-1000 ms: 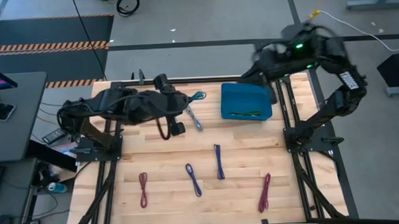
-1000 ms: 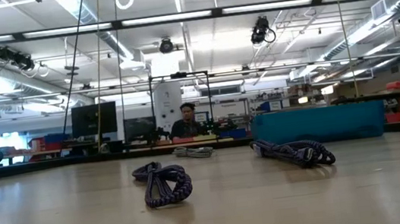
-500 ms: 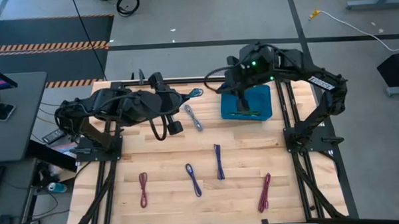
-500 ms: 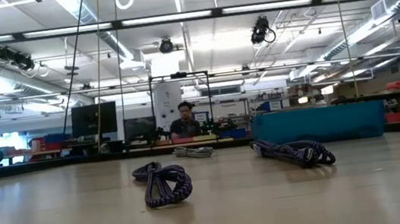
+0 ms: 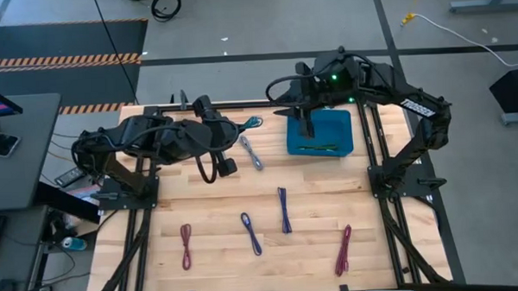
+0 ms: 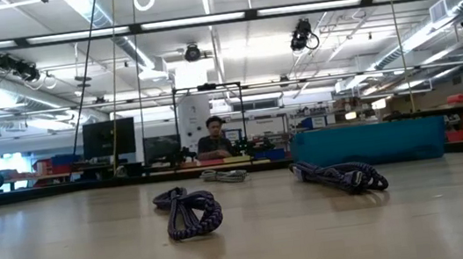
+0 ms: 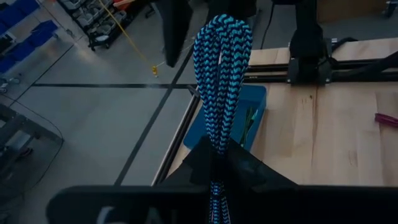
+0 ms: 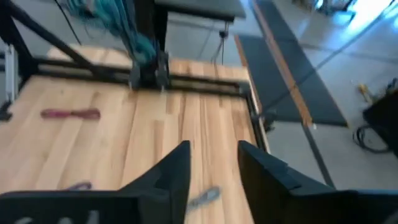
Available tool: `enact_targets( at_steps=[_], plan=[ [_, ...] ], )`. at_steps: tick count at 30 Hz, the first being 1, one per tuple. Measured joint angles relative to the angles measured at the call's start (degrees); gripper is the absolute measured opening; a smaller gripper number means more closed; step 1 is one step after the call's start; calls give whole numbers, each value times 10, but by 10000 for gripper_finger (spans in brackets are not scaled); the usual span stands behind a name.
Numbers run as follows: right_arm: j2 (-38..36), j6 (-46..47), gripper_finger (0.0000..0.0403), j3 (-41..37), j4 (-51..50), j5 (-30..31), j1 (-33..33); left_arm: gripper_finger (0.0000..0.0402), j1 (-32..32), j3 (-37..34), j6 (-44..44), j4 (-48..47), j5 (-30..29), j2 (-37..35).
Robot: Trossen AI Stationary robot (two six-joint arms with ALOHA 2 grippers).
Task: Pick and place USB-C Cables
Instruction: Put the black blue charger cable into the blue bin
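My left gripper [image 5: 244, 128] is shut on a teal USB-C cable [image 7: 222, 74] above the table's far edge. My right gripper [image 8: 214, 163] stands open and holds nothing. It reaches in from the right, over the blue bin [image 5: 321, 130], toward the teal cable [image 8: 132, 28]. A green cable [image 5: 316, 148] lies in the bin. Flat on the table lie a grey cable [image 5: 251, 152], two blue-purple cables [image 5: 284, 209] [image 5: 251, 233], a maroon one [image 5: 186, 246] and a magenta one [image 5: 343, 249]. My left gripper pinches the folded teal bundle between its two fingers [image 7: 205, 163], with several strands side by side. The fingers come about level from the table's left and lie along the cable. The looped end [image 7: 225, 28] sticks out past the fingertips, clear of the table.
The bin's wall [image 6: 366, 142] stands at the back right. Black frame rails [image 5: 376, 172] run along the table's sides. The two blue-purple cables [image 6: 193, 209] [image 6: 339, 175] lie mid-table. A person [image 6: 214, 139] sits far behind the table.
My right arm has swung from beyond the table's far right corner toward the left, across the bin, and now points at the teal cable. My left gripper and its cable have kept still.
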Motion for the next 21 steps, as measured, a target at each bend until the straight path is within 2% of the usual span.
enact_targets(
  at_steps=[6,16,21],
  plan=[
    [13,-14,173,-26,92,-18,22,20,0,0,13,6,0,0],
    [17,-16,174,-49,140,-47,74,20,8,0,20,2,0,-2],
    [18,-24,174,-49,153,-46,78,20,8,0,19,2,1,-2]
  ],
)
